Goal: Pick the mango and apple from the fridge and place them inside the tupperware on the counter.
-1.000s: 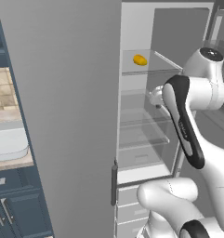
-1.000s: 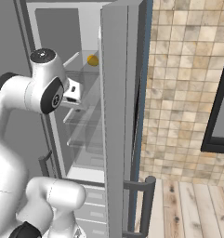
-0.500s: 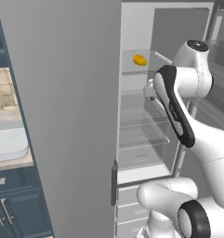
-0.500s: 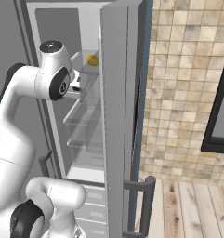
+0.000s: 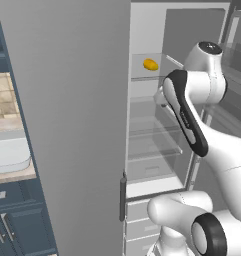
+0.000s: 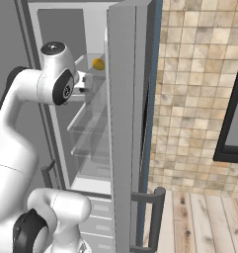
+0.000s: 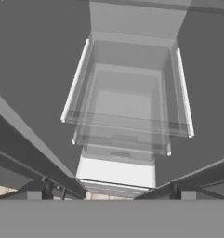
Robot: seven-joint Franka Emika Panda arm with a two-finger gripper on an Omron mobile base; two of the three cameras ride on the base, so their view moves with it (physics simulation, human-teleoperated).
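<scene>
Since the earlier frame the arm has swung higher inside the open fridge [image 5: 142, 150], toward the mango [image 5: 150, 64] on the upper glass shelf [image 5: 147, 77]. Its fingers [image 7: 34, 194] stand wide apart and hold nothing.

Mango on the top shelf, fridge open.
You have the yellow-orange oval mango [image 5: 150, 64] lying on the upper glass shelf of the fridge [image 5: 82, 120], whose grey door stands open on a white interior; your pale tupperware [image 5: 9, 155] sits on the counter, well left.

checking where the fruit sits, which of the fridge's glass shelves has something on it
The top glass shelf: the yellow-orange mango lies on it, around the middle. The glass shelves below it look bare.
</scene>
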